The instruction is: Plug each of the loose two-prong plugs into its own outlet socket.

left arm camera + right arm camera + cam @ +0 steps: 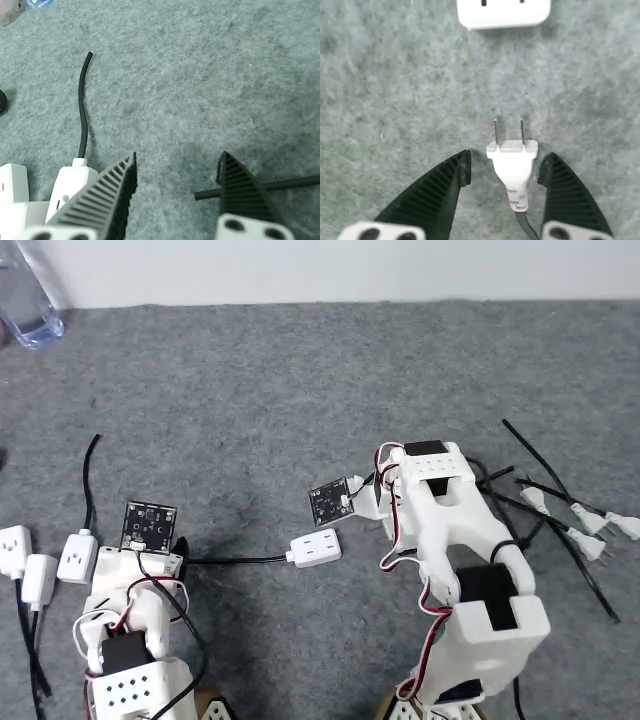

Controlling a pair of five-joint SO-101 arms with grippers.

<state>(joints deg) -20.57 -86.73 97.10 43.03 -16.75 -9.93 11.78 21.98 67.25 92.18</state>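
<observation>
A white two-prong plug (513, 161) lies on the grey carpet between the fingers of my right gripper (504, 159), which is open. It sits nearer one finger (566, 192), and its prongs point at a white outlet socket (504, 11) a short way ahead. In the high view that socket (315, 549) lies mid-table on a black cord, just left of the right arm (440, 510). My left gripper (178, 160) is open over bare carpet, with a white socket (75, 181) on a black cord (82, 105) beside it.
Several loose plugs (590, 520) with tangled black cords lie at the far right. More white sockets (40, 565) cluster at the left edge beside the left arm (135, 640). A clear bottle (25, 300) stands at the back left corner.
</observation>
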